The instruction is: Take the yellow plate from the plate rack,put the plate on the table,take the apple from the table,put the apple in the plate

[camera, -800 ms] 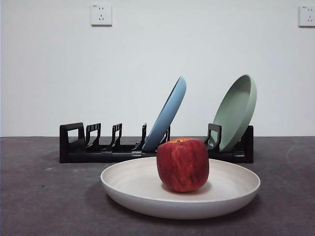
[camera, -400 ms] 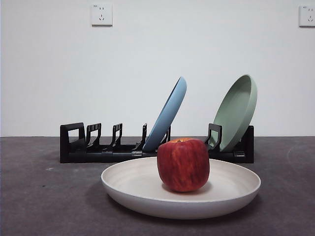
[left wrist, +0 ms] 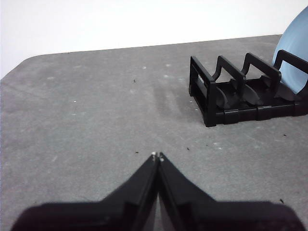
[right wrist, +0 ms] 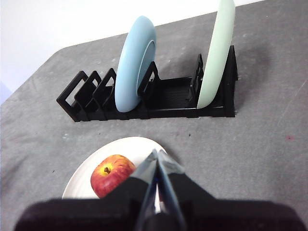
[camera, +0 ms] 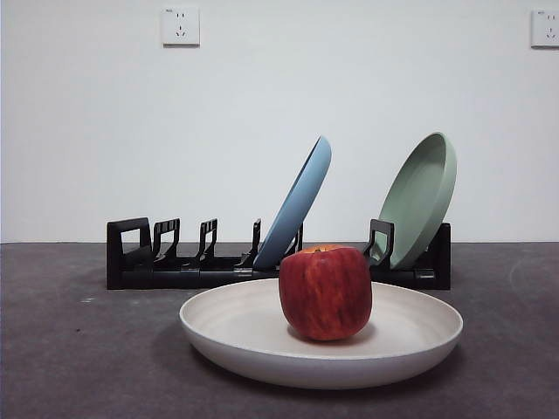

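In the front view, the yellow plate [camera: 320,336] is seen lying flat on the dark grey worktop [camera: 70,349], near the front edge, and the apple [camera: 325,292] is seen standing upright inside it, about at its middle, touching the plate's floor. Behind the plate, towards the back edge of the worktop, the plate rack [camera: 175,266] is set lengthwise; a light blue plate [camera: 299,202] is leaned in a slot near the rack's middle and a sage green plate [camera: 421,197] is leaned at its end, while the remaining slots are seen bare. Two wall sockets [camera: 180,26] are mounted on the white wall behind. No arm is shown in this view. In the left wrist view, the left claw [left wrist: 157,155] is held above bare worktop with its jaws pressed together, tips touching, well apart from the end of the rack [left wrist: 240,89], where an edge of the blue plate [left wrist: 294,50] is caught. In the right wrist view, the right claw [right wrist: 157,156] is likewise pressed together, nothing being pinched, and is held up short of the yellow plate [right wrist: 98,166] and the apple [right wrist: 111,174]; the rack [right wrist: 159,98] with the blue plate [right wrist: 134,62] and green plate [right wrist: 216,53] is seen beyond.
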